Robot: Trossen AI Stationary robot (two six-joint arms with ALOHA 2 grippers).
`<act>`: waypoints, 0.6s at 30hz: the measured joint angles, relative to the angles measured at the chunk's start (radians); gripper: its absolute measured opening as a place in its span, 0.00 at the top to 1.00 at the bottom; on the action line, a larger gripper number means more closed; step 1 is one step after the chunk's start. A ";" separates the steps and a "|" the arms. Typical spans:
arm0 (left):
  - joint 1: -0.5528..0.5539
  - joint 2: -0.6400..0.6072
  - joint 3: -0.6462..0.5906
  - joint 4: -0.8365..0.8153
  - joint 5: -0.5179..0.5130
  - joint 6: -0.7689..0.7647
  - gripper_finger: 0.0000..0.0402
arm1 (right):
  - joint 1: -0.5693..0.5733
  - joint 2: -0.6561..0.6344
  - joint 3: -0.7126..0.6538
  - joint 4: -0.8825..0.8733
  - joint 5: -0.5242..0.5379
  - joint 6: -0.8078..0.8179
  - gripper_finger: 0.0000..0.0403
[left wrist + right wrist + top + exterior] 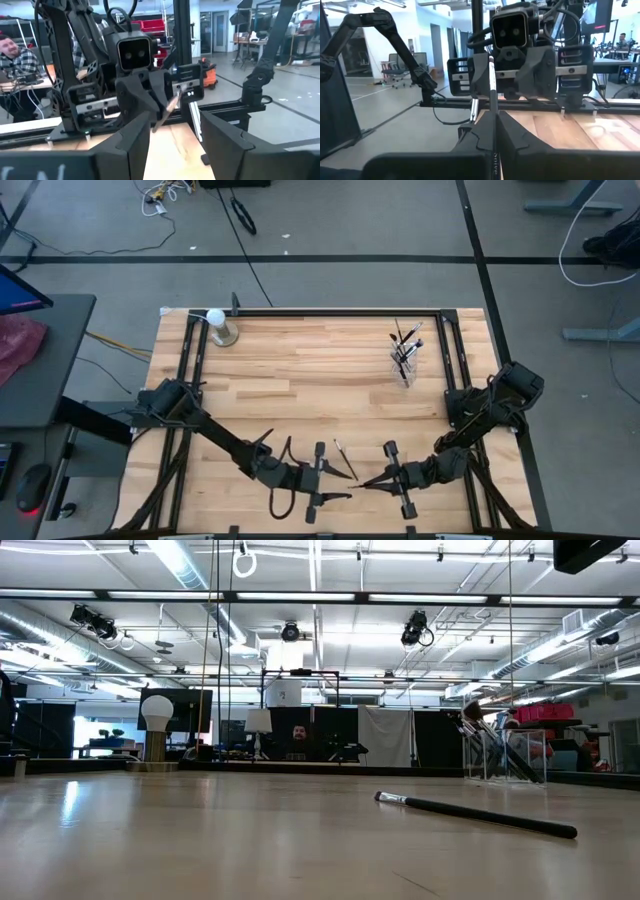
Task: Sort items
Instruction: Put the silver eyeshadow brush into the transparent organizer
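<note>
Pale butcher-block wooden table (300, 395) fills the middle and lower part of the frame, black rails along its edges. Both dark arms reach in at the near edge, facing each other.

Left tool (338, 477): fingers (226, 145) partly open, nothing between them.

Right tool (372, 480): fingers pinched shut on a thin dark brush handle (492, 107) that stands up between the closed fingers in the right wrist view; from the left wrist view the same stick (170, 107) juts out tilted from that tool.

Small clear square cup (404, 367) on the far right part of the table holds a bunch of thin dark makeup brushes (405, 343), tufted tips up and leaning.

White ball on a metallic base (217, 326) sits at the far left corner, well apart from the cup.

One thin black brush with a metal ferrule (475, 815) lies flat on the table; from above it lies (345, 460) near the front edge, between the two tools.
</note>
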State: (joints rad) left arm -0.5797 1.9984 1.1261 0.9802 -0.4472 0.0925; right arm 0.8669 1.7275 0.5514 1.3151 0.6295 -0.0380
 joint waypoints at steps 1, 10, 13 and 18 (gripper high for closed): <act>0.001 0.000 0.010 -0.011 -0.001 0.003 0.56 | 0.000 0.000 0.000 0.000 -0.002 0.000 0.98; 0.005 0.000 0.028 -0.022 -0.004 0.006 0.56 | 0.000 -0.001 0.000 0.000 -0.003 0.003 0.98; 0.009 0.000 0.029 -0.005 -0.003 0.006 0.56 | 0.000 -0.001 0.000 -0.001 -0.003 0.003 0.98; 0.016 0.000 0.029 -0.007 -0.003 0.001 0.56 | 0.000 -0.001 0.000 -0.001 -0.003 0.003 0.98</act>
State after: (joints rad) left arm -0.5636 1.9984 1.1549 0.9735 -0.4502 0.0939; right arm 0.8673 1.7267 0.5518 1.3144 0.6266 -0.0353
